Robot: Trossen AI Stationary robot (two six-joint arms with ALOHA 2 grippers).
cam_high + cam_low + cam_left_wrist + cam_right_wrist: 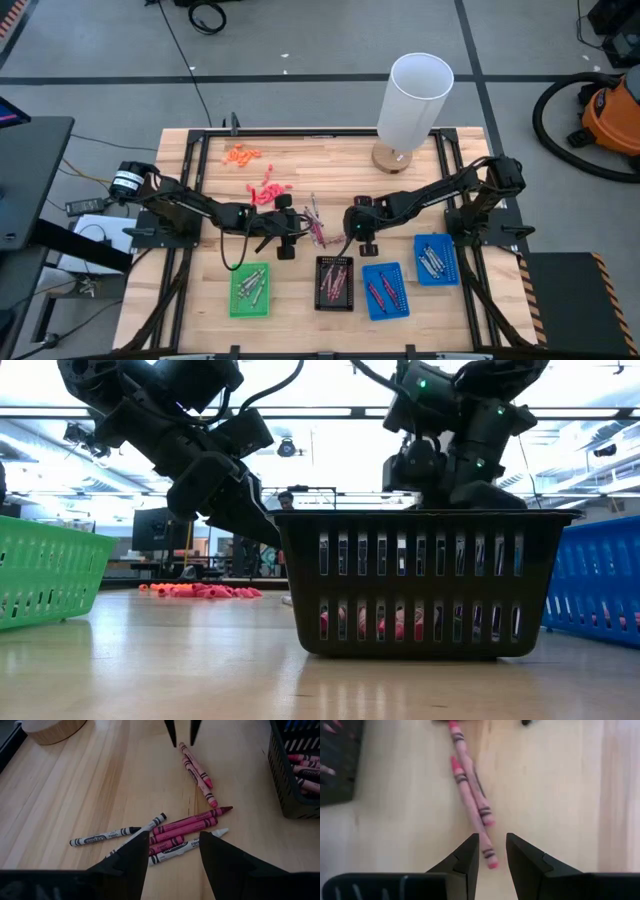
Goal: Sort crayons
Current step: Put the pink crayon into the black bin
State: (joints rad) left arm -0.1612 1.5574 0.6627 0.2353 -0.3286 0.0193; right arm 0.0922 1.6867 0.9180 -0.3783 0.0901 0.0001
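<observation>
Loose crayons (180, 827), maroon, pink and white-grey, lie in a small heap on the wooden table between my two grippers. My left gripper (172, 857) is open and hangs above the heap's near side; I see it also in the high view (283, 232). Two pinkish-red crayons (470, 795) lie side by side beyond the heap. My right gripper (492, 851) points steeply down at them, open by a narrow gap, its fingertips on either side of one crayon's end (490, 859). In the left wrist view its tips (182, 735) show at that pair's far end. My right gripper stands with its fingertips astride the end of a pinkish-red crayon (182, 745), coming from above. Whether the fingers touch the crayon, I cannot tell. The crayon lies flat on the table. My left gripper touches nothing.
Near the front edge stand a green tray (250, 290), a black tray (334, 283) and two blue trays (385, 290) (436, 260), each with crayons. A tall white cylinder on a wooden base (410, 105) stands at the back right. Orange and pink bits (255, 175) lie at the back left.
</observation>
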